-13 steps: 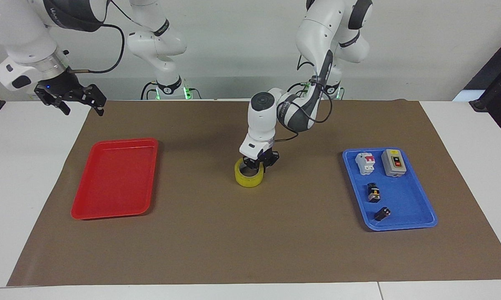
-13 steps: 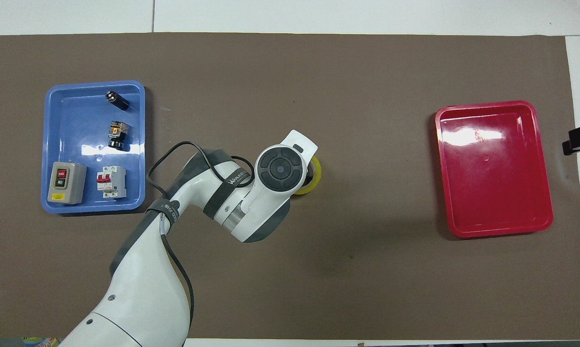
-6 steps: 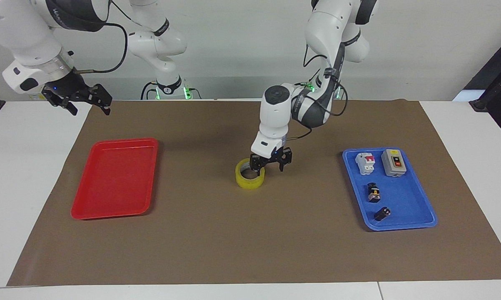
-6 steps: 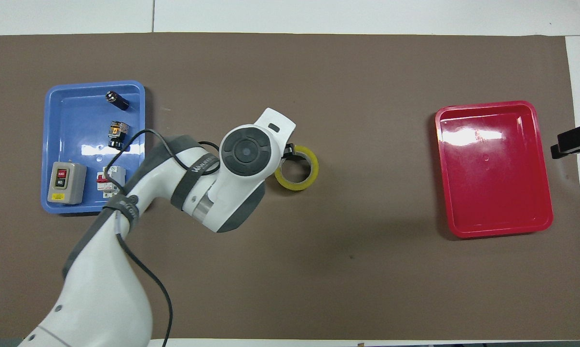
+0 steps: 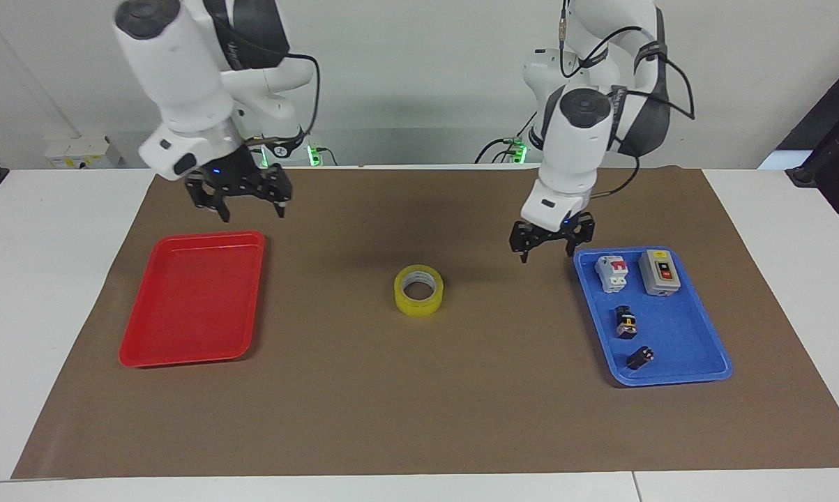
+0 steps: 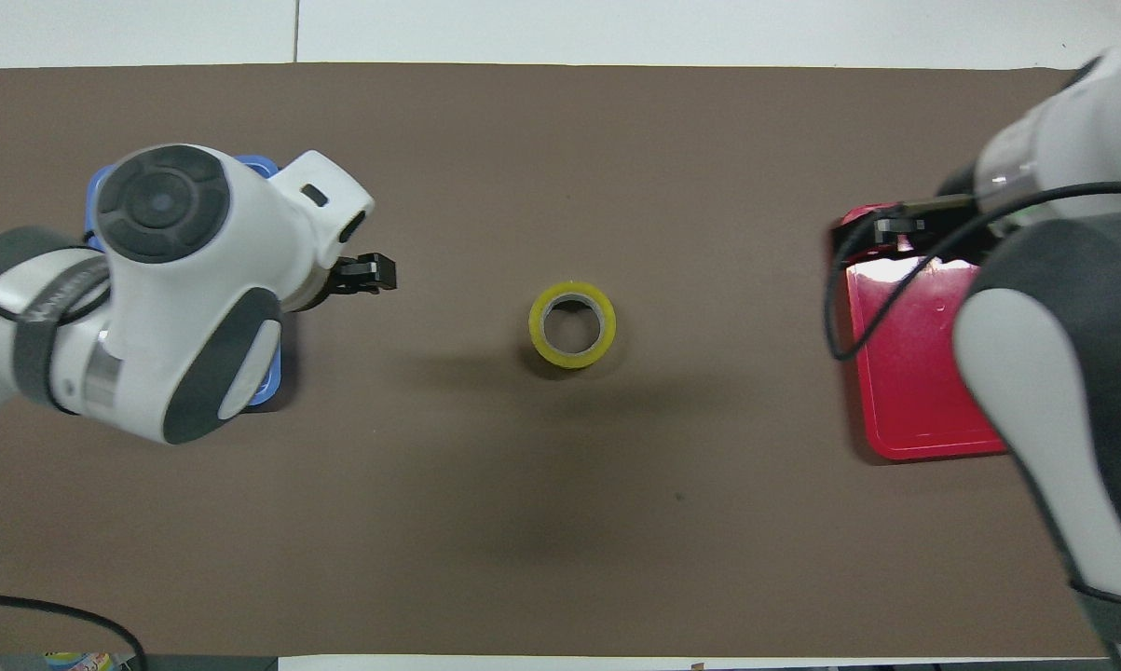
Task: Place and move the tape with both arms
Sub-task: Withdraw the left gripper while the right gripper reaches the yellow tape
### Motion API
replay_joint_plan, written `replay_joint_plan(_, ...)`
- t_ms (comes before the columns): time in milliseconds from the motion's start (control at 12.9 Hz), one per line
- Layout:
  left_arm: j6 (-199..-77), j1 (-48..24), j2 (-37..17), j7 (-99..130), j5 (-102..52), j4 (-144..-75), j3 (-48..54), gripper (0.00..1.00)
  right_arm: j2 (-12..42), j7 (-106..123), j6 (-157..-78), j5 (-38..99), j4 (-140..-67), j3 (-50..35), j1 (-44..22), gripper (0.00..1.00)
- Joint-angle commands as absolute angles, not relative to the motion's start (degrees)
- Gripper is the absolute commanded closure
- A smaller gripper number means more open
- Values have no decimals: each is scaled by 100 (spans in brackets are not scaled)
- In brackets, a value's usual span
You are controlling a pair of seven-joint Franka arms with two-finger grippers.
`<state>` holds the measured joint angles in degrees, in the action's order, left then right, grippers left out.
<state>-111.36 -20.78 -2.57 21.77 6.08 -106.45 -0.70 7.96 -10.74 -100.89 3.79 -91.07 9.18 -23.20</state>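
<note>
The roll of yellow tape (image 5: 418,289) lies flat, hole up, on the brown mat (image 5: 419,418) that covers the counter (image 5: 42,279), about midway between the two trays, and nothing touches it.

The left pincer (image 5: 551,238) hangs in the air over the mat just beside the blue tray (image 5: 677,373), toward the tape from it; its fingers are spread apart and hold nothing. From overhead the left arm's wrist covers most of that tray and only one finger tip (image 6: 374,273) pokes out.

The right pincer (image 5: 238,192) hovers near the tape-side edge of the red tray (image 5: 189,314), fingers also apart and empty.

The blue tray sits toward the left arm's end of the counter. In it, nearest the robots, stand a white circuit breaker with a red switch (image 5: 612,272) and, beside it, a grey push-button box (image 5: 660,272). Farther from the robots lie a small black-and-yellow component (image 5: 625,323) and, farther still, a small black component (image 5: 640,358).
</note>
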Motion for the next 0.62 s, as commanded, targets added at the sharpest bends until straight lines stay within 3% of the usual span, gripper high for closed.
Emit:
replay_joint_plan(0,-10820,-1523,192,1576,354,-10750,-70,0,1344,-1274,-11182,510,-9549,949,-2671,0)
replay_joint_plan(78,-10680,-1259,211,1399,117,-10505,-70,0,1397,-1283,-11702,536,-9876,949,-2802,0)
replay_joint_plan(311,-9776,-573,71,768,-272,-9539,-79,0,2124,-1799,-12442,545,-9941,949,-3268,0)
replay_joint_plan(544,-9046,-229,96,1,-290,-9123,-79,0,2364,-2030,-12621,571,-9993,914,-3498,0)
